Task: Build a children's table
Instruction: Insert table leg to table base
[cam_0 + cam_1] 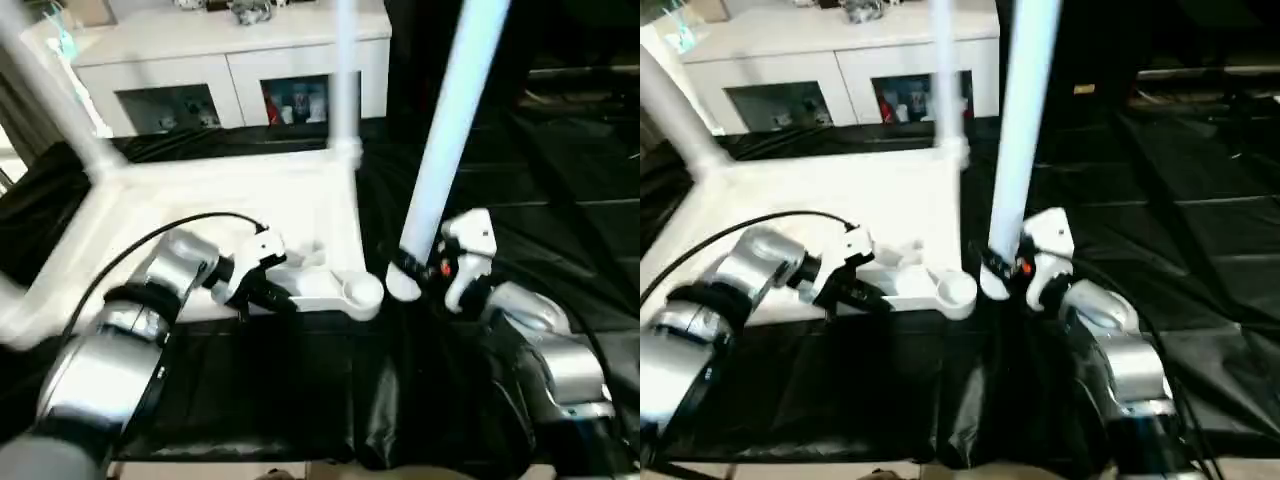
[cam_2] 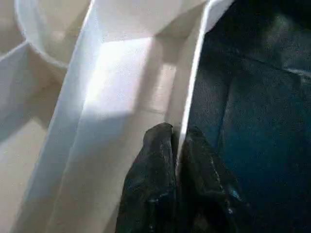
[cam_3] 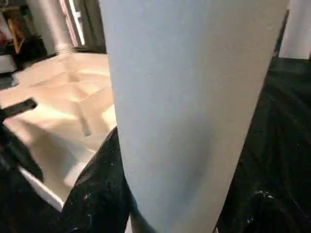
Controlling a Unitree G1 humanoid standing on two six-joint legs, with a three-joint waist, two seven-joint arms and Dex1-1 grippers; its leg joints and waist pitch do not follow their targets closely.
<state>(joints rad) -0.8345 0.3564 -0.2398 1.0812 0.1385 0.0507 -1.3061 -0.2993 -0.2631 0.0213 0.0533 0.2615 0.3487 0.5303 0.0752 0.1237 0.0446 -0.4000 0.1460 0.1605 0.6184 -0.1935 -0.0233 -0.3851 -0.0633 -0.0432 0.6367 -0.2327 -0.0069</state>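
1 white tabletop [image 1: 200, 215], 4 legs [image 1: 450, 130], 2 grippers [image 1: 262, 290].

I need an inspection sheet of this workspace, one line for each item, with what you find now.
Surface: work table draped in black cloth.
Job's things: white tabletop lies underside up; two legs stand in its far sockets; near corner socket is empty; loose leg stands beside it.
Clutter: nothing seen.
Grippers: left tool pinches the tabletop's near rim; right tool holds the loose leg near its lower end.
Cables: black cable arcs over the left forearm.
Surroundings: white cabinet behind.
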